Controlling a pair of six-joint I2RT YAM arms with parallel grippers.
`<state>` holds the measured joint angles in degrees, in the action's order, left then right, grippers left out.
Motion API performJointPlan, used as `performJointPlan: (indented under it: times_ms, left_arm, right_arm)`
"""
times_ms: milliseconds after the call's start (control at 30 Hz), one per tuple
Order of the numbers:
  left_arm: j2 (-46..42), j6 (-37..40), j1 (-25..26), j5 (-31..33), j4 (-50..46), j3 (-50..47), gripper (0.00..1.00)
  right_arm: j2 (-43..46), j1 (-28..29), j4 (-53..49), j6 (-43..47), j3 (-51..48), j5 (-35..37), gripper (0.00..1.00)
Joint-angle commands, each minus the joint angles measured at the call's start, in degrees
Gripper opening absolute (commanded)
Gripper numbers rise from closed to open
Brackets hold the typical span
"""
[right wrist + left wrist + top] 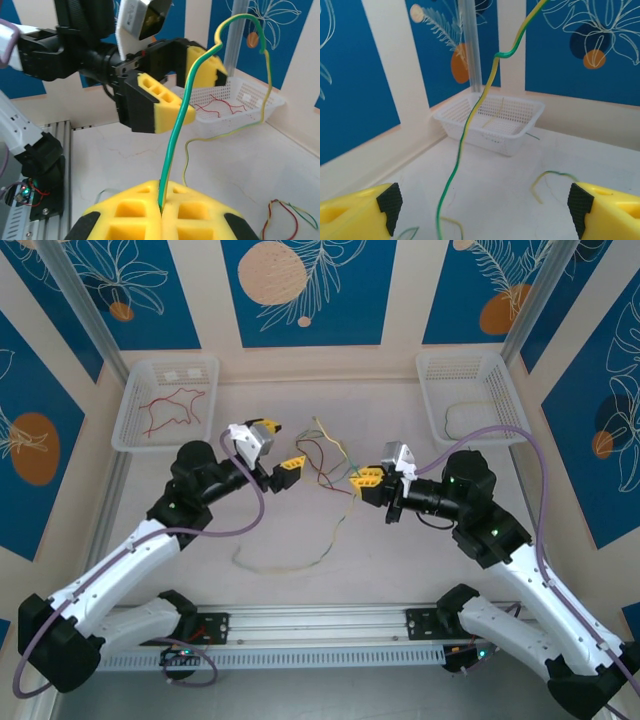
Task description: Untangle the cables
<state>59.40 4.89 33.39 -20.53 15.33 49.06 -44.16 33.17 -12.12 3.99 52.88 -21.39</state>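
Blue flower-printed panels close in a pale bench (400, 560). At its middle, the right tool (161, 210) has its pads pressed together on a green-yellow cable (175, 145). This rises out of the pinch toward 12 o'clock, arches over and falls away at 2 o'clock. The left tool (485, 205) stands with pads wide apart and grips nothing, though a strand hangs in the gap between them.

From above, the knot of cables (325, 455) sits between both tools, at 3 o'clock of the left one and 10 o'clock of the right. A loose yellow-green strand (290, 562) trails on the bench at 6 o'clock. One red wire (170, 410) lies in the basket (128, 410) at 10 o'clock.

These wires look light, thin and springy, and they seem to hold their kinks. The smooth insulation would likely slip through a slack pinch and catch at the crossings. The best hold is probably square across a free length just beside a crossing, not on the knot itself.
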Motion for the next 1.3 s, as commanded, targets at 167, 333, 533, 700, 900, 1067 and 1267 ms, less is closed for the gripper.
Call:
performJointPlan:
  times_ms: [167, 333, 533, 700, 900, 1067, 1267]
  left_arm:
    - [7.1, 5.6, -0.1, -10.1, -1.5, 8.2, 0.81]
    - [9.8, 5.5, -0.1, -10.6, -0.8, 8.9, 0.42]
    - [10.4, 3.6, 0.0, -9.1, 2.2, 7.6, 0.27]
    - [9.3, 4.4, 0.0, -6.5, 2.6, 6.4, 0.34]
    - [8.4, 5.0, 0.0, -3.0, 3.7, 5.7, 0.44]
    - [8.1, 6.0, 0.0, -0.7, 5.5, 4.6, 0.53]
    - [10.4, 6.9, 0.0, -1.9, 4.5, 7.0, 0.61]
  right_arm:
    - [-0.6, -1.2, -2.0, 1.6, 2.0, -6.3, 0.00]
    - [-1.2, -1.4, -0.3, 0.3, 1.6, -4.3, 0.00]
    - [-1.5, -1.8, 2.5, -0.7, 0.7, -2.4, 0.00]
    - [-2.2, -2.2, 2.4, -0.5, 1.2, -3.2, 0.00]
    - [-2.3, -2.4, 2.6, -0.7, 1.0, -3.6, 0.00]
    - [-1.9, -2.6, 2.4, -0.7, 0.9, -5.4, 0.00]
    - [-2.2, -2.7, 1.8, -0.8, 1.3, -7.4, 0.00]
